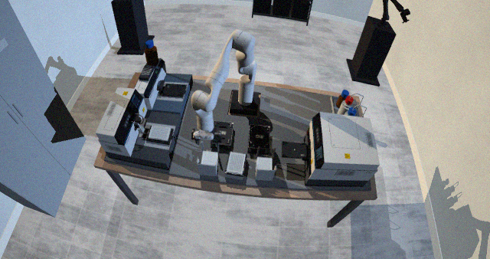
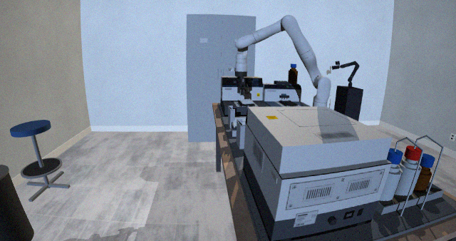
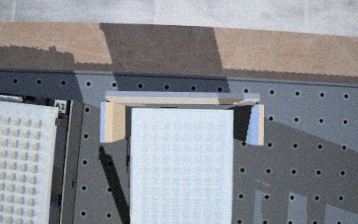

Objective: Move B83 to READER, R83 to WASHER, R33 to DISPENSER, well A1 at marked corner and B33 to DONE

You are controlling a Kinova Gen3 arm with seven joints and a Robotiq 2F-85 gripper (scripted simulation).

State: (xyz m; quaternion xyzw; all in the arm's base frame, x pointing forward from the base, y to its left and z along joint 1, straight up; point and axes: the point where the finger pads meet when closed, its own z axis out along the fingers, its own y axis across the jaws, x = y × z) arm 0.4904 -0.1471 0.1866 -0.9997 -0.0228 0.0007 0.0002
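Pale blue walls, grey floor, blue stool [image 2: 30, 128] at left

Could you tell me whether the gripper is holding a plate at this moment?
No, the gripper stands open and empty above the white well plate in its walled rack.

wooden table [image 1: 237, 193] under a dark perforated deck [image 3: 310, 150] with instruments, racks, bottle holder [image 2: 410, 202]

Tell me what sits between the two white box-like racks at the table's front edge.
In the top view, a white well plate lies between the left rack and the right rack, on a dark nest, apart from both.
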